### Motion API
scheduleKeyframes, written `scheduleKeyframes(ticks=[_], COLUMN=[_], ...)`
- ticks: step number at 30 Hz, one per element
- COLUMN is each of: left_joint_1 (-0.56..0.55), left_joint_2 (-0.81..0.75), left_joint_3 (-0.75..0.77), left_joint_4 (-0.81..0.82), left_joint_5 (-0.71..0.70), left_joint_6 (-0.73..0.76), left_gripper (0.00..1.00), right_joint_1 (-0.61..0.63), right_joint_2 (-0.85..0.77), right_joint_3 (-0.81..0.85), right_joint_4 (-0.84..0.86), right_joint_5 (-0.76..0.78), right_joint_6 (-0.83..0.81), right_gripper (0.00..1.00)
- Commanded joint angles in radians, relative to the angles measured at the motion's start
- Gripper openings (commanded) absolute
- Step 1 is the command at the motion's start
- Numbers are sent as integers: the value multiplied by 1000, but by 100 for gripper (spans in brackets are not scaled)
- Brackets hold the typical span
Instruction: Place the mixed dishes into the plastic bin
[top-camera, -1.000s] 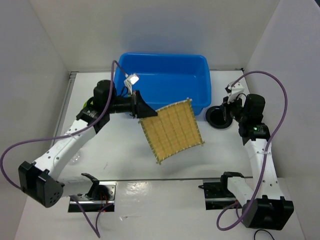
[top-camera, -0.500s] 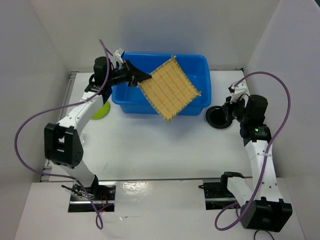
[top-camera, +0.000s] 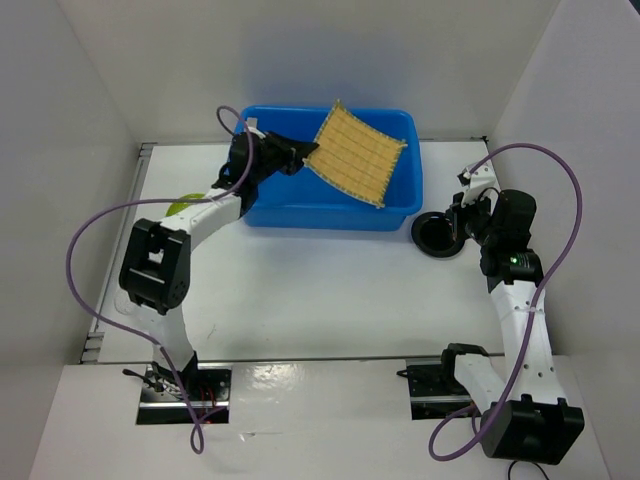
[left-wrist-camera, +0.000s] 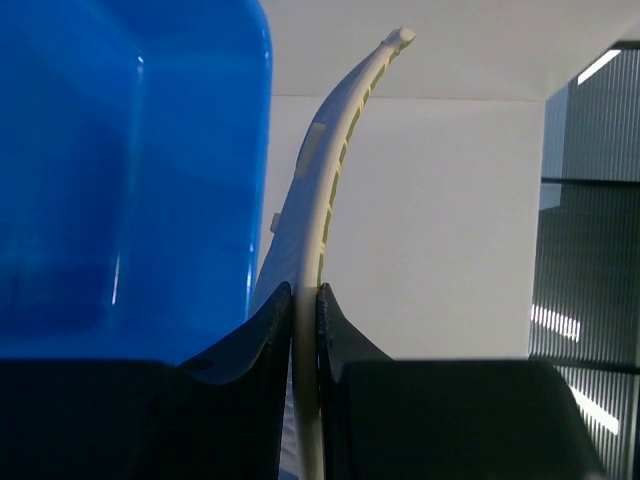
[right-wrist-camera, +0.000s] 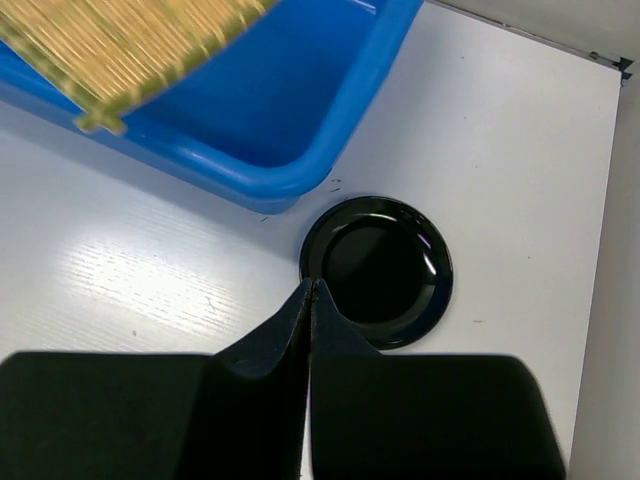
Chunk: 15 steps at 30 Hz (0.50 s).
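My left gripper (top-camera: 300, 156) is shut on one edge of the tan woven bamboo mat (top-camera: 358, 154) and holds it tilted above the blue plastic bin (top-camera: 400, 205). In the left wrist view the mat (left-wrist-camera: 330, 180) shows edge-on between the jaws, with the bin's wall (left-wrist-camera: 130, 170) at the left. The black dish (top-camera: 437, 234) sits on the table right of the bin. My right gripper (right-wrist-camera: 311, 287) is shut and empty, high above the table near the dish. The lime-green plate (top-camera: 181, 206) peeks out behind the left arm. A glass cup partly shows beside the left arm.
White walls enclose the table on the left, back and right. The mat's corner (right-wrist-camera: 100, 60) and the bin's corner (right-wrist-camera: 290, 185) show at the top of the right wrist view. Purple cables loop beside both arms.
My left gripper has carried the mat from in front of the bin back over it. The right arm has barely moved.
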Motion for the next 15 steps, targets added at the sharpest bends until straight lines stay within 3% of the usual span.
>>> scheduleKeyframes(ticks=[1, 7, 15], left_joint_1=[-32, -53, -32], left_joint_2=[65, 137, 255], left_joint_3=[-21, -109, -65], left_joint_4=[215, 243, 252], left_joint_5=[-133, -306, -264], left_joint_6=[-96, -129, -109], left_gripper=[0, 0, 0], right_joint_1=[-7, -16, -16], right_joint_2=[-26, -36, -36], right_joint_3=[-13, -13, -22], right_joint_4=[67, 77, 77], right_joint_5=[15, 24, 24], right_joint_6=[6, 6, 6], right_gripper=[0, 0, 1])
